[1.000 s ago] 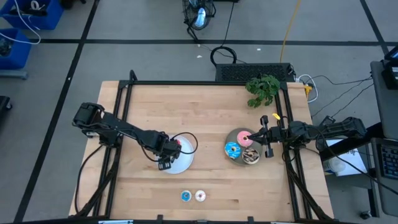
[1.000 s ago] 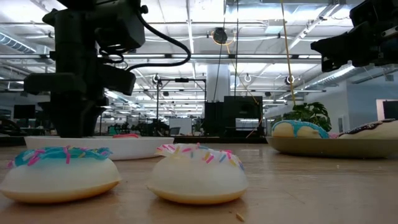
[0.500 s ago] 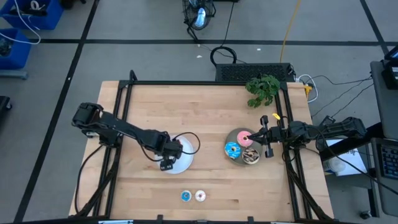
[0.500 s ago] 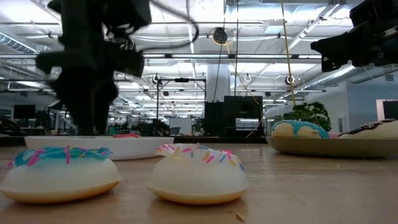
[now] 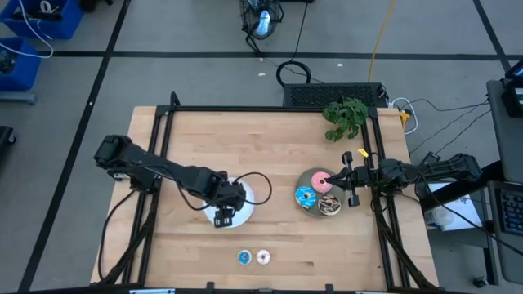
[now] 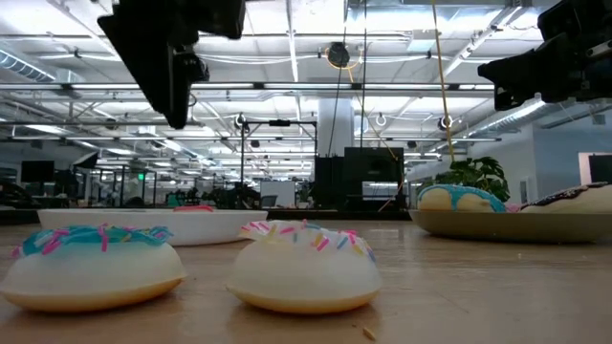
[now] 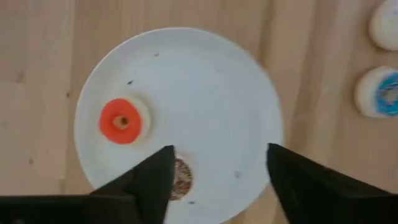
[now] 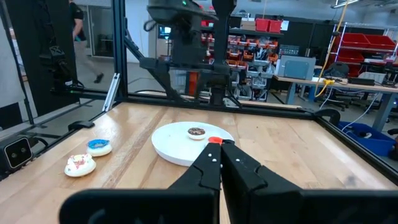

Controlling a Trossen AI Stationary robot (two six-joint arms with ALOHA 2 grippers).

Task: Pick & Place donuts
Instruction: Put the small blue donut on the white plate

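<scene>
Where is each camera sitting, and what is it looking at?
High view: above the table, looking straight down; both arms show, left pincer over the white plate, right pincer by the grey plate.
Low view: at tabletop height, looking across at the tiny blue donut and white-pink donut; arms overhead.
Left wrist view: looking down past its open fingers at the red donut and brown donut.
Right wrist view: looking across past its shut fingers.
Shared: both wrist views show the white plate.

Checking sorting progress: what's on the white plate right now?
On the white plate lie the red donut and the brown donut, partly hidden by the open left gripper hovering above.
</scene>
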